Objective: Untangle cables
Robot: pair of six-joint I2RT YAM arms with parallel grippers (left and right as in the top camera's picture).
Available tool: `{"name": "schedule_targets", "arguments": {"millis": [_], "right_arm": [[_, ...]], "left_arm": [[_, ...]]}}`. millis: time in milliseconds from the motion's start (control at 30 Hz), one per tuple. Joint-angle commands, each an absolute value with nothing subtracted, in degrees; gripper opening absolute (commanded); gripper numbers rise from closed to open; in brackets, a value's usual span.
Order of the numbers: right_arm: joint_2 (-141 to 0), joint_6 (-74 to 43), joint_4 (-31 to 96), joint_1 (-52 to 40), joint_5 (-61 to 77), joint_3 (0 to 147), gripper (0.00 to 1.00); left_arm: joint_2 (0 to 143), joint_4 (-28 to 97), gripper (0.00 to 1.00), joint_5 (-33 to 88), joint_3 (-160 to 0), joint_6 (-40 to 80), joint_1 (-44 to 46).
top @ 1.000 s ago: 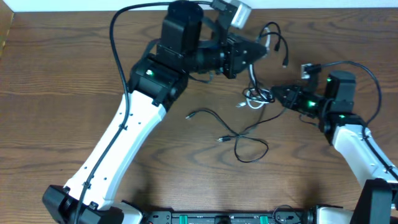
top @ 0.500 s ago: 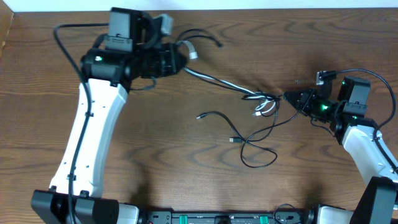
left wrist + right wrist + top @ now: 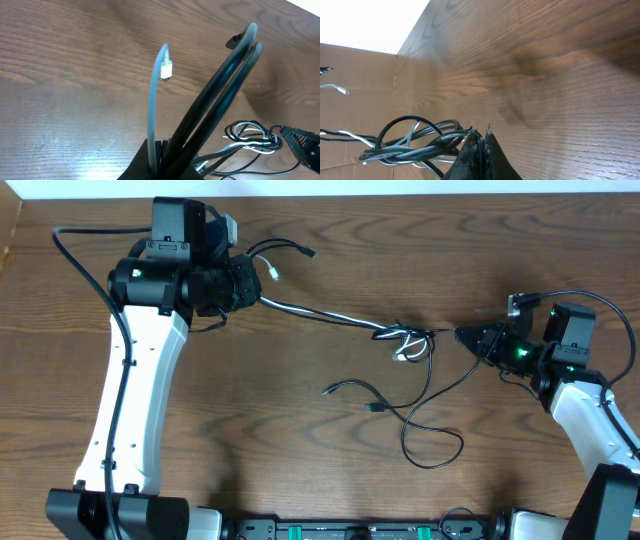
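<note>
left hand (image 3: 250, 283): clamped on the thin black and white flexible cables (image 3: 320, 313), held well apart from its partner, likely to pull strands straight.
right hand (image 3: 468, 335): pinched shut on the knot (image 3: 408, 340), seemingly anchoring it.
cables: taut between both hands; slack black loops below the right hand on the brown wooden counter (image 3: 280, 440).
look: limp, small plugs.

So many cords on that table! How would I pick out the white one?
On the brown wooden table, find the stretched bundle running from the left end effector toward the right end effector. The white cable lies in that bundle and ends in small loops at the knot close to the right end effector. It is the only pale cord among black cables.
</note>
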State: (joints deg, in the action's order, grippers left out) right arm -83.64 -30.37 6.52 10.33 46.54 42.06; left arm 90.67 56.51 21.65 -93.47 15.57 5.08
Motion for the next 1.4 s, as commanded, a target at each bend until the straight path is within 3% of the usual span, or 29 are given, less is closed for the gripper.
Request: {"name": "schedule_targets", "arguments": {"millis": [0,33,100,133,267,433,900,1133,1233,1367], "right_arm": [[-83.92,-30.39,6.46,11.16,44.38,42.22,0.01],[-83.92,-30.39,6.44,11.16,44.75,42.22,0.01],[-83.92,-30.87,6.17,11.16,44.75,42.22,0.01],[-83.92,-30.85,6.04,11.16,44.75,42.22,0.01],[-83.92,-30.85,6.07,11.16,44.77,42.22,0.01],[-83.92,-30.85,5.93,11.16,45.36,42.22,0.01],[-83.92,-30.85,5.98,11.16,45.36,42.22,0.01],[-83.92,-31.24,6.02,11.16,45.41,42.22,0.01],[-83.92,-31.24,6.07,11.16,45.43,42.22,0.01],[-83.92,-31.24,6.07,11.16,45.41,42.22,0.01]], "left_arm": [[90.35,57.23,0.17,18.35,-93.97,14.66,4.32],[90.35,57.78,0.36,18.39,-93.97,14.66,4.32],[90.35,58.87,0.83,18.57,-93.97,14.63,4.32],[90.35,59.33,0.89,18.57,-93.97,14.63,4.32],[90.35,60.64,0.90,19.09,-93.97,12.80,4.54],[90.35,61.45,0.91,25.06,-93.95,1.10,7.49],[90.67,60.29,0.91,24.40,-83.07,-23.38,27.57],[91.96,40.75,0.91,24.32,-74.22,-22.20,36.45],[95.59,33.34,0.91,18.09,-72.97,-13.47,38.46],[102.67,27.05,0.90,17.89,-72.97,-11.03,40.64]]}}
